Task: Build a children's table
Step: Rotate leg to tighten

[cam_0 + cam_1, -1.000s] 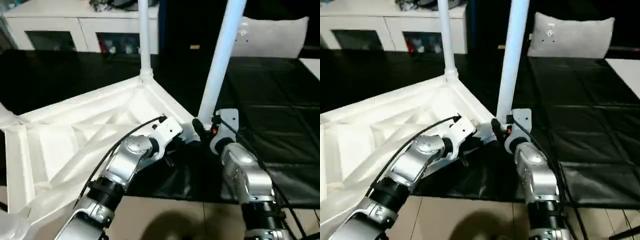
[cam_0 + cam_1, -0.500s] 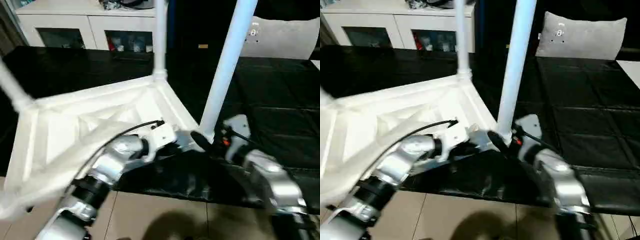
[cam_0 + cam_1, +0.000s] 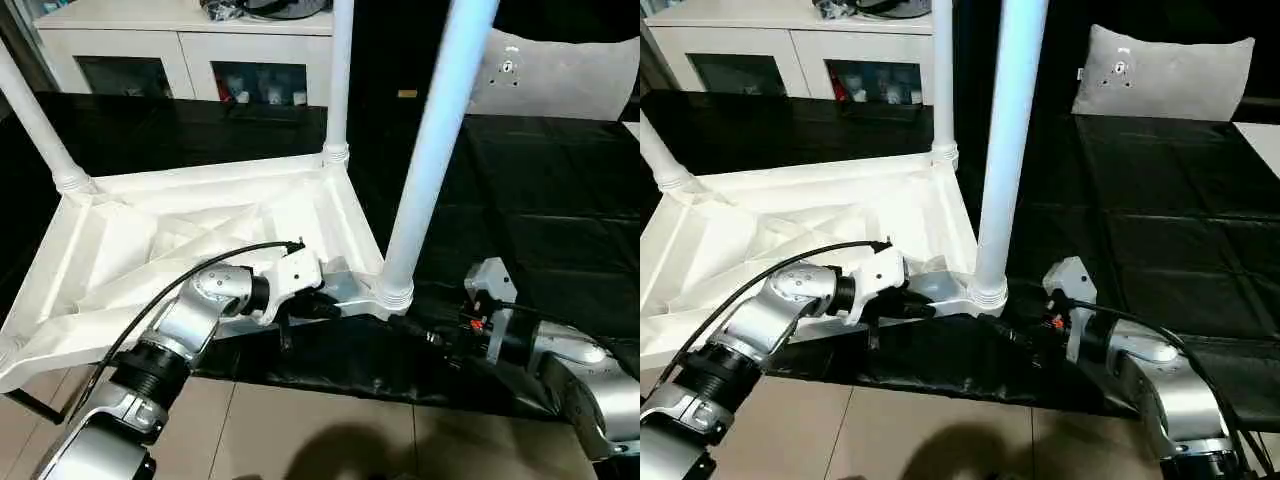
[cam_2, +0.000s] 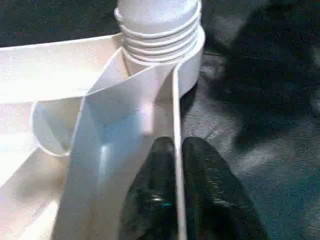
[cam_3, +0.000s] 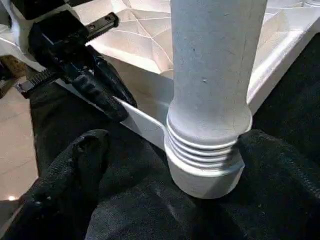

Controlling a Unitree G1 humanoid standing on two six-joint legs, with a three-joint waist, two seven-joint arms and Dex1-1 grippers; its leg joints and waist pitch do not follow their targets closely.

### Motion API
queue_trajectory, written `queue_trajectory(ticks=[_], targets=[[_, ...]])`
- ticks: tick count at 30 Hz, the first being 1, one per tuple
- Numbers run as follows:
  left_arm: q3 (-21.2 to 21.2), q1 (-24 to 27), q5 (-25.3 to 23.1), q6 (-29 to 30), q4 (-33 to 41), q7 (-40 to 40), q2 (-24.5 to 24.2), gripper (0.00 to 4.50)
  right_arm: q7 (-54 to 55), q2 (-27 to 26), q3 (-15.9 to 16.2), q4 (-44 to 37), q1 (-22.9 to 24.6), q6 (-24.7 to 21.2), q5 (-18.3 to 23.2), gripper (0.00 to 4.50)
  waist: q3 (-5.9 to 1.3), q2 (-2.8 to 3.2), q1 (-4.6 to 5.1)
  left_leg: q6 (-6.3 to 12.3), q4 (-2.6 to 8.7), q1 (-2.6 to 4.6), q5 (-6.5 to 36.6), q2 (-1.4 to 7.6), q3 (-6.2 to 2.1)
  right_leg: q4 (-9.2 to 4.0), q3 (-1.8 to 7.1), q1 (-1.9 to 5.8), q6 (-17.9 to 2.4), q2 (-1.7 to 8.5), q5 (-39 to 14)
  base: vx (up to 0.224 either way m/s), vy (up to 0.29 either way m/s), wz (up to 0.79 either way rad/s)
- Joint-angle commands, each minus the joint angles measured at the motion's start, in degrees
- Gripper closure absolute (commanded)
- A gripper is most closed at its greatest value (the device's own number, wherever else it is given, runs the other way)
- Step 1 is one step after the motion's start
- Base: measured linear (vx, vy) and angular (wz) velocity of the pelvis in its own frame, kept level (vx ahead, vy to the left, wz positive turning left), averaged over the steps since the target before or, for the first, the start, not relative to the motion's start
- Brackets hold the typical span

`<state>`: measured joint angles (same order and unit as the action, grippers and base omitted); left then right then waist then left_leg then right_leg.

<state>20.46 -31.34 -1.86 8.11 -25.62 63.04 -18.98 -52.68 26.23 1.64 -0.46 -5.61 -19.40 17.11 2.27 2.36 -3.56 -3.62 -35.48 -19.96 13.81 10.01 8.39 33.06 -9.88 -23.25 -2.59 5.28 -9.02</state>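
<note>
The children's table lies upside down on a black mat, its X-ribbed white top (image 3: 180, 240) facing up. Three white legs stand in its corner sockets: the near right leg (image 3: 436, 150), a far leg (image 3: 340, 80) and a left leg (image 3: 35, 120). My left gripper (image 3: 312, 305) is shut on the top's thin front rim (image 4: 176, 115), one finger on each side, just left of the near right socket (image 5: 205, 170). My right gripper (image 3: 428, 340) is open, low on the mat to the right of that socket and apart from the leg.
A white cabinet with glass doors (image 3: 180, 40) stands at the back. A grey cushion (image 3: 560, 70) rests at the back right. The black mat (image 3: 540, 200) stretches away to the right. Tan floor tiles (image 3: 320, 440) run along the near edge.
My right gripper has opened, let go of the near right leg's base and drawn back to the right. The leg now stands alone in its socket. The camera has shifted.
</note>
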Motion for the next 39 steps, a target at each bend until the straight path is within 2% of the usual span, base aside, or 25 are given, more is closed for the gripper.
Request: queue_trajectory(ticks=[1,4,6,7,12,17,20,22,25,26,31,33,35,39], targets=[[-0.3,-1.5,0.4,-1.1,-0.4,-1.7,1.2,3.61,0.1,0.3,1.5,-1.9,0.6,-2.0,0.2,0.00,-3.48,-0.74,-0.26,5.74,4.12,-0.88,3.4,2.82,-0.63,-4.96,3.83,4.39,-2.7,4.32,-20.2,0.000,0.000,0.00],[0.3,-1.8,-0.5,-0.6,-1.0,-2.9,2.2,3.48,-0.7,0.3,1.8,-2.4,0.8,-1.6,0.5,0.00,-3.55,-0.70,-0.34,5.76,4.10,-0.89,3.5,2.84,-0.63,-5.07,3.74,4.38,-2.3,4.37,-20.2,0.000,0.000,0.00],[0.5,-2.1,-1.2,-0.3,-1.8,-4.0,2.9,3.48,-0.8,0.4,1.9,-2.4,0.9,-1.5,0.4,0.00,-3.59,-0.84,-0.29,5.78,4.05,-1.16,3.3,2.72,-0.66,-5.00,3.70,4.62,-2.2,4.37,-19.9,0.000,0.000,0.00],[0.4,-2.4,-1.2,0.4,-2.3,-4.6,3.5,3.48,-0.7,0.4,1.9,-2.5,0.9,-1.5,0.5,0.00,-3.60,-0.68,-0.16,5.98,4.02,-1.23,3.1,2.64,-0.72,-4.99,3.64,4.64,-1.9,4.32,-19.7,0.000,0.000,0.00],[-0.1,-3.1,-1.3,1.2,-3.8,-6.6,5.0,3.48,-0.4,0.4,2.2,-2.8,1.1,-1.4,0.5,0.00,-3.55,-0.76,0.07,5.91,3.94,-1.07,3.8,2.50,-0.61,-5.40,3.44,4.49,-1.2,4.15,-21.0,0.000,0.000,0.00],[2.5,-3.3,-4.6,1.4,-4.3,-6.3,2.8,3.48,-0.4,0.5,2.4,-3.1,1.3,-1.6,0.5,0.00,-3.43,-0.74,0.27,5.49,4.03,-1.03,5.2,2.39,-0.70,-5.79,3.25,4.45,0.2,4.07,-23.2,0.000,0.000,0.00],[2.9,-3.1,-5.0,2.3,-3.6,-5.6,2.2,3.48,-0.4,0.6,2.5,-3.2,1.3,-1.5,0.5,0.00,-3.33,-0.71,0.35,5.13,4.06,-0.95,6.0,2.35,-0.68,-6.04,3.15,4.36,0.6,4.10,-24.6,0.000,0.000,0.00],[3.0,-3.0,-5.0,2.6,-3.5,-5.6,2.0,3.76,-0.4,0.6,2.6,-3.1,1.2,-1.5,0.6,0.00,-3.34,-0.68,0.43,5.04,4.04,-0.99,6.1,2.33,-0.70,-6.05,3.12,4.35,0.7,4.10,-24.6,0.000,0.000,0.00],[2.5,-3.2,-4.6,2.8,-3.7,-6.0,2.3,3.94,-0.6,0.6,2.7,-3.1,1.1,-1.5,0.7,0.00,-3.34,-0.64,0.49,5.17,4.06,-1.03,6.0,2.35,-0.76,-6.01,3.12,4.32,0.5,4.11,-24.4,0.000,0.000,0.00],[2.4,-3.2,-4.6,2.7,-3.7,-6.1,2.3,4.15,-0.7,0.6,2.7,-3.0,1.1,-1.4,0.7,0.00,-3.29,-0.64,0.54,5.18,4.07,-1.08,6.3,2.36,-0.76,-6.08,3.09,4.33,0.6,4.10,-24.6,0.000,0.000,0.00],[2.7,-3.3,-4.5,2.7,-3.7,-5.6,2.1,4.44,-1.0,1.1,2.6,-2.8,0.7,-0.9,0.7,0.00,-3.25,-0.59,0.63,4.99,4.07,-1.01,6.9,2.27,-0.75,-6.24,3.01,4.28,0.9,4.07,-25.5,0.000,0.000,0.00],[2.9,-3.1,-4.4,2.3,-3.4,-4.9,1.9,4.44,-1.4,1.6,2.4,-2.4,0.0,-0.4,0.6,0.00,-3.25,-0.56,0.66,4.94,4.05,-0.96,7.0,2.24,-0.73,-6.34,2.96,4.27,1.0,4.04,-25.7,0.000,0.000,0.00],[3.1,-2.7,-3.4,-0.8,-2.7,-2.9,1.6,4.44,-2.0,2.4,2.4,-1.5,-1.3,0.5,0.1,0.00,-3.35,-0.49,0.72,5.03,4.11,-1.13,6.8,2.37,-0.93,-6.11,3.01,4.42,0.9,4.11,-24.7,0.000,0.000,0.00],[4.7,-1.4,-2.3,-4.6,-0.6,2.4,0.1,4.44,-3.6,3.7,2.6,0.0,-3.0,1.9,-0.6,0.00,-3.60,-0.52,0.78,5.77,4.05,-1.14,5.3,2.55,-0.93,-5.46,3.41,4.42,-0.7,4.27,-21.4,0.000,0.000,0.00]])
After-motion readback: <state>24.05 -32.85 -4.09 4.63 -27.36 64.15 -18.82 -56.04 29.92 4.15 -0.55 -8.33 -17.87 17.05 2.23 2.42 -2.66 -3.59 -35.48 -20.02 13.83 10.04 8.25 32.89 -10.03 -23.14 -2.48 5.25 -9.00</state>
